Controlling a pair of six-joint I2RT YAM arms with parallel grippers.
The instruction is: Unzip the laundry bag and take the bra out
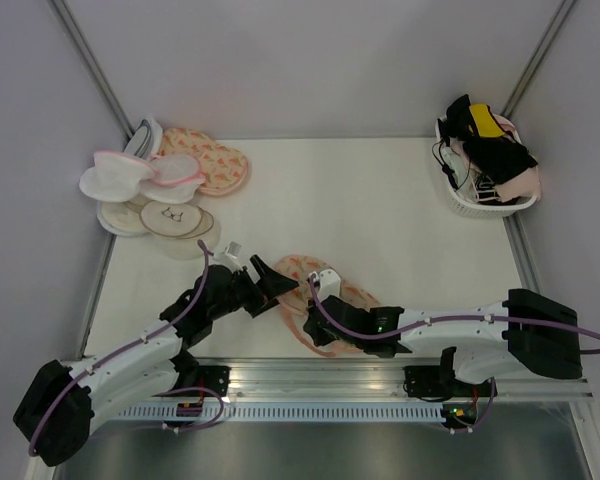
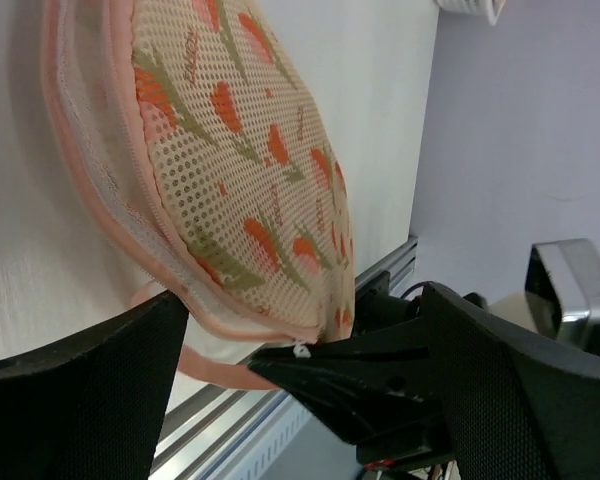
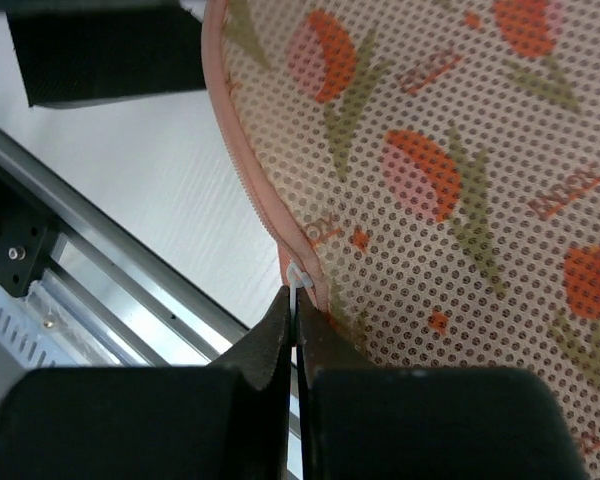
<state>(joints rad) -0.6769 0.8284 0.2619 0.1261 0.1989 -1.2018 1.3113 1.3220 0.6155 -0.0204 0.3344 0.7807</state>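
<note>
**Laundry bag (image 1: 298,270) at 6 o'clock: zip tab pinched, bag partly open**

We find the bag lying flat near the front edge of the table (image 1: 380,200), at about 6 o'clock in the overhead view, between our two claws. Our right claw (image 3: 295,300) reaches in from 3 o'clock of the bag. It is clamped together on the small white zip tab (image 3: 298,275), which sits on the pink zip edge (image 3: 242,170). Our left claw (image 1: 270,278), at 9 o'clock of the bag, has its jaws apart on either side of the bag's end. As far as its wrist view shows, it is not pinching the fabric.

A stretch of the zip is open, its two pink edges apart, so we judge the unzipping under way: the tab is gripped and already pulled part of the way. The bra is nowhere in view, and we take it to be inside. What remains is bracing the bag, running the tab round the rest of the edge, then lifting the bra out.
</note>
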